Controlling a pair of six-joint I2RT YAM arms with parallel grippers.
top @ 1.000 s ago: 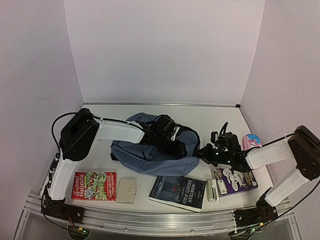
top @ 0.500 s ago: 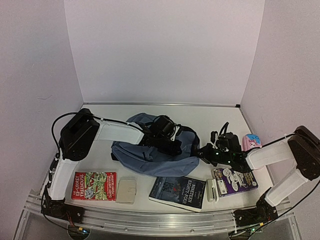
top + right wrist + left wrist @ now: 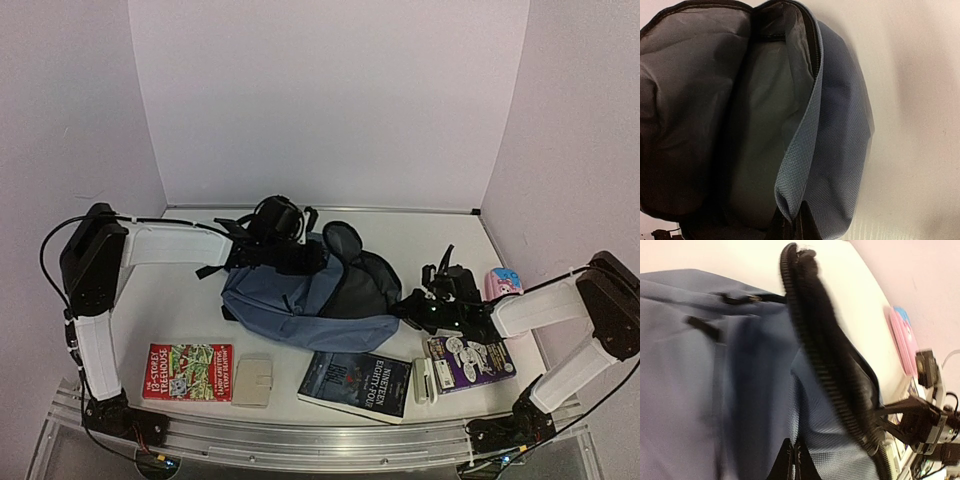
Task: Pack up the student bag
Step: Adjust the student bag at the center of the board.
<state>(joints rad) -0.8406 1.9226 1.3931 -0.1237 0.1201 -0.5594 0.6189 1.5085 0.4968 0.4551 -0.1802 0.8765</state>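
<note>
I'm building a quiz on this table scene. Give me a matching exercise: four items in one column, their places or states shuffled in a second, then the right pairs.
Items:
1. backpack
2. red book
3. pink pencil case
4. dark book

Places or states:
A. near edge of the table, left side
B. far right, by the right wall
C. middle of the table, main pocket gaping open
D. near edge, middle, just in front of the bag

Pairs: 1-C, 2-A, 3-B, 4-D
</note>
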